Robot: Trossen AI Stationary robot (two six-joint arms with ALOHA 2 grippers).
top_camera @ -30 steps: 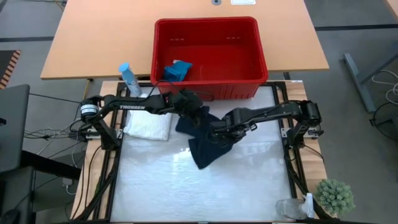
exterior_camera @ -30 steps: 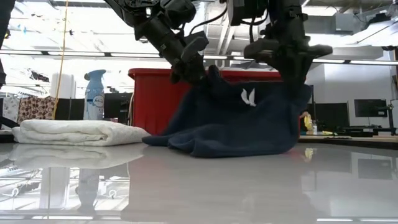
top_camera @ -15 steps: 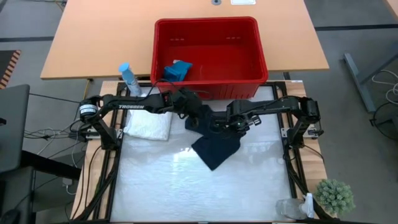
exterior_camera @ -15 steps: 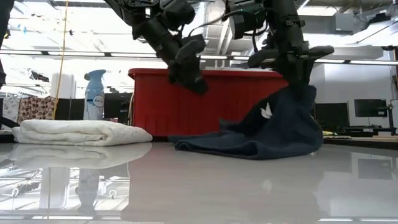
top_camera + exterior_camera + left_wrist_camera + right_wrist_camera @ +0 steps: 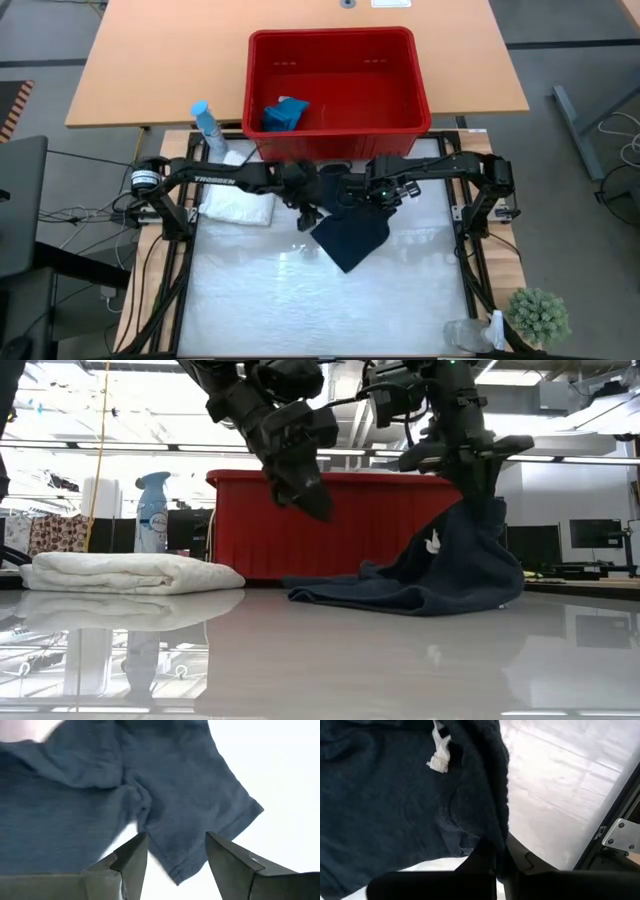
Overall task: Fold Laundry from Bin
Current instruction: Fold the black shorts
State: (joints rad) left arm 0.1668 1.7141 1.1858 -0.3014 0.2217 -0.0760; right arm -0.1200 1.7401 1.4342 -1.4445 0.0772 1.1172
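The navy garment (image 5: 349, 237) lies in the middle of the table, just on the near side of the red bin (image 5: 334, 42), with one edge lifted. The right gripper (image 5: 362, 194) pinches that raised edge, its fingers pressed together on the cloth, so the fabric hangs from it in a slope down to the table and trails toward the near side. The left gripper (image 5: 309, 217) hovers just to the left of the garment, fingers spread and holding nothing — from its own camera the cloth's loose corner lies straight ahead, beyond the fingertips. So the free corner is the left arm's to take; it is the nearer one.

The table top (image 5: 250, 300) is white and glossy. A folded white cloth (image 5: 238, 203) rests at the left, a small teal piece (image 5: 283, 112) is in the bin, and a blue spray bottle (image 5: 207, 126) stands beside the bin's left corner. Beyond is an open workshop room.
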